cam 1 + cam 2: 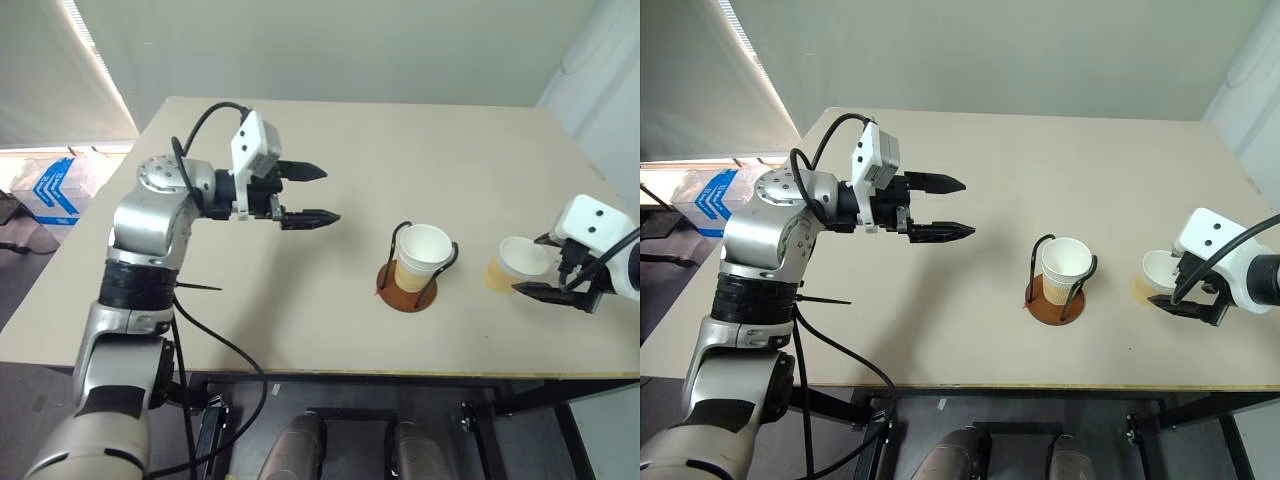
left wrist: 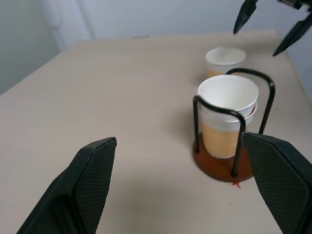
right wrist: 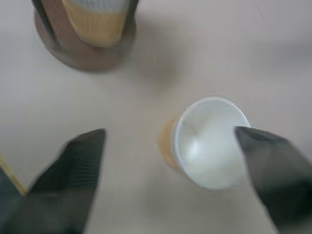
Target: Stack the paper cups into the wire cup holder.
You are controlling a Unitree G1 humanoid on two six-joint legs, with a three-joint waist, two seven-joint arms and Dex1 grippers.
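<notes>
The wire cup holder point(image 1: 407, 288) stands on the table right of centre, its reddish-brown base and black loops showing. Two paper cups point(image 1: 423, 250) sit nested inside it, rims up. Another paper cup point(image 1: 512, 262) stands upright on the table to the holder's right. My right gripper point(image 1: 543, 266) hangs open just above and beside this loose cup, one finger on each side, without touching it; the cup point(image 3: 209, 146) lies nearer one finger. My left gripper point(image 1: 318, 194) is open and empty, held level above the table left of the holder point(image 2: 219, 168) and pointing toward it.
The beige table point(image 1: 400, 140) reaches to the front edge just below the holder. On the floor to the left lies a blue and white box point(image 1: 55, 185). A white panel point(image 1: 605, 60) stands at the far right.
</notes>
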